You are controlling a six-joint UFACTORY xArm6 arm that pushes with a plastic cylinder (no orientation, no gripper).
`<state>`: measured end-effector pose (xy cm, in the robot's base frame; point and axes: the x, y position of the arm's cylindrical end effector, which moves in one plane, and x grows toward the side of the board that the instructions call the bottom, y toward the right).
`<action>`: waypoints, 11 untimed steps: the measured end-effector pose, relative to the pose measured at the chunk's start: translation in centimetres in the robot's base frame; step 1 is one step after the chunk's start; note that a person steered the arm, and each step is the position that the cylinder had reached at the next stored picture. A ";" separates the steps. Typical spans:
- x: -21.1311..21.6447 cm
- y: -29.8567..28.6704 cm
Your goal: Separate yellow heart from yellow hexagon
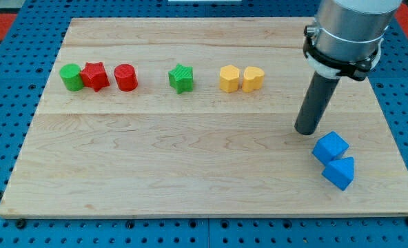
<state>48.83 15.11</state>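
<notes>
The yellow hexagon (229, 78) and the yellow heart (253, 78) sit side by side, touching, in the upper middle of the wooden board (190, 158), the heart on the right. My tip (306, 129) rests on the board to the right of and below the heart, well apart from it, and just up and left of a blue cube.
A blue cube (329, 147) and a blue triangular block (339, 172) lie by the right edge. A green star (181, 78) sits left of the hexagon. At the upper left stand a green cylinder (71, 77), a red star (94, 76) and a red cylinder (126, 77).
</notes>
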 end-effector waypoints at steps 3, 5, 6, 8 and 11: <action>4.1 0.4; -0.3 -1.8; -8.6 -2.5; -20.8 -3.9; -12.3 -8.6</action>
<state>36.58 6.50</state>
